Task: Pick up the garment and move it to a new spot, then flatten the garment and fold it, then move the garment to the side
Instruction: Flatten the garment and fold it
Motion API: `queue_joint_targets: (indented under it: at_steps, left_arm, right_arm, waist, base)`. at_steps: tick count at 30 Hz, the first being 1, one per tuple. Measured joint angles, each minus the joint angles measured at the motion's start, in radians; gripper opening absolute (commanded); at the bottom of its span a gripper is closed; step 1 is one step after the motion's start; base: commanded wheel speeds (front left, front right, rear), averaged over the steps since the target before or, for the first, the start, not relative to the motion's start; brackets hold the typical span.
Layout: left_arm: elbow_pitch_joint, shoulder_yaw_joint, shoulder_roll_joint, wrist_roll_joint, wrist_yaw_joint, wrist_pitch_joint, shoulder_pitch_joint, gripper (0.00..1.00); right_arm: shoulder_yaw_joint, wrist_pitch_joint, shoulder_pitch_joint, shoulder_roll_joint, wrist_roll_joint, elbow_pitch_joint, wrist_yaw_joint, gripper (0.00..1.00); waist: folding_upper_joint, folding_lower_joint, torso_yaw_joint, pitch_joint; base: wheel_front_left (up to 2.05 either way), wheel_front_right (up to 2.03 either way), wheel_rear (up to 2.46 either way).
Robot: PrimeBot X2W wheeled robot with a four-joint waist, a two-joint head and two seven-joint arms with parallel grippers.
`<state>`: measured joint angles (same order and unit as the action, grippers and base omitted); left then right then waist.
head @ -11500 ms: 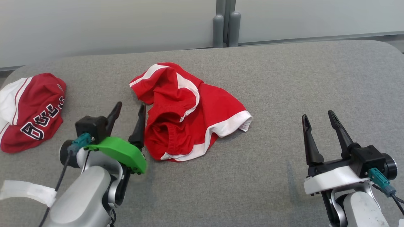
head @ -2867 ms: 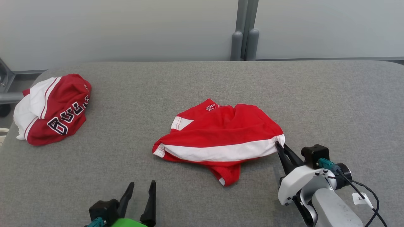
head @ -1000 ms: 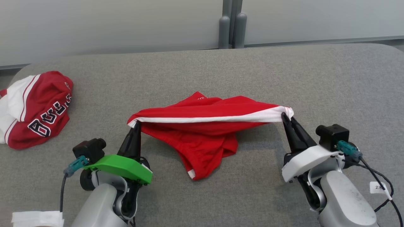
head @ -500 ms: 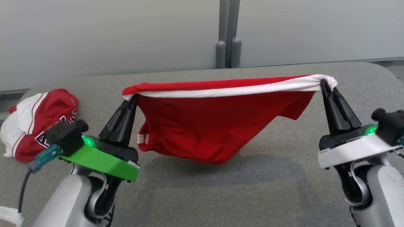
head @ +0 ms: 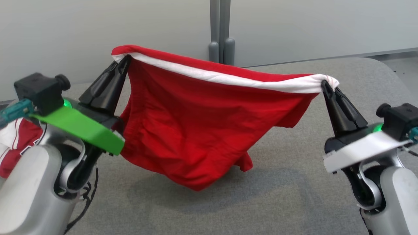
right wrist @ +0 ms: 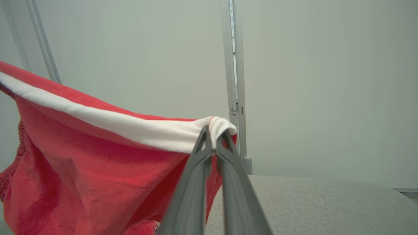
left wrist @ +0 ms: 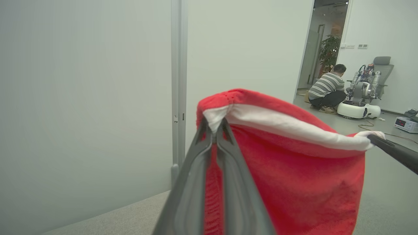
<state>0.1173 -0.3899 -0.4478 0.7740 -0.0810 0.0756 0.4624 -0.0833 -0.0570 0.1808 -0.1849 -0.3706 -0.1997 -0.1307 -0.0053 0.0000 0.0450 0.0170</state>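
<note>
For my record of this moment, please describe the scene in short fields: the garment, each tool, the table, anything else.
garment: red cloth garment with white band, lifted, hanging between both tools
left tool: shut on band's left end, higher
right tool: shut on band's right end, lower
table: grey fabric-covered table, under the garment
other: dark red and white crumpled garment, at table's left

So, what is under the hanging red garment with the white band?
Grey fabric tabletop, darkened by the shadow of the red garment; whatever lies behind the cloth is covered.

Grey padded table; red-white jersey at left edge
</note>
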Motion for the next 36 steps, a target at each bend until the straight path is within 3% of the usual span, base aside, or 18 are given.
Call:
queue_joint_targets:
  at_steps: [6, 12, 20, 25, 36]
  left_arm:
    - [-0.197, -0.012, 0.011, 0.029, -0.020, 0.084, 0.217, 0.00]
    - [-0.427, -0.038, 0.016, -0.036, -0.034, 0.105, 0.490, 0.00]
    - [-0.579, -0.067, 0.018, -0.143, -0.044, -0.087, 0.787, 0.00]
    - [-0.630, -0.130, 0.023, -0.077, -0.047, -0.151, 0.751, 0.00]
    - [-0.517, -0.287, -0.064, 0.135, -0.048, -0.325, 0.320, 0.00]
  right_arm:
    - [-0.088, -0.028, 0.244, -0.014, -0.033, 0.166, 0.000, 0.00]
    - [-0.116, 0.058, 0.592, 0.024, -0.033, 0.430, 0.000, 0.00]
    - [-0.111, 0.245, 0.900, 0.075, 0.016, 0.647, 0.000, 0.00]
    - [-0.165, 0.283, 0.860, 0.083, 0.013, 0.690, 0.000, 0.00]
    - [-0.265, 0.314, 0.498, 0.072, -0.059, 0.717, 0.000, 0.00]
  waist:
    - [0.0000, 0.0000, 0.016, -0.059]
    - [0.0000, 0.0000, 0.046, -0.144]
    - [0.0000, 0.0001, 0.108, -0.248]
    - [0.0000, 0.0001, 0.136, -0.299]
    - [0.0000, 0.0000, 0.126, -0.357]
  base:
    - [0.00, 0.00, 0.00]
    - [0.00, 0.00, 0.00]
    - [0.00, 0.00, 0.00]
    - [0.00, 0.00, 0.00]
    - [0.00, 0.00, 0.00]
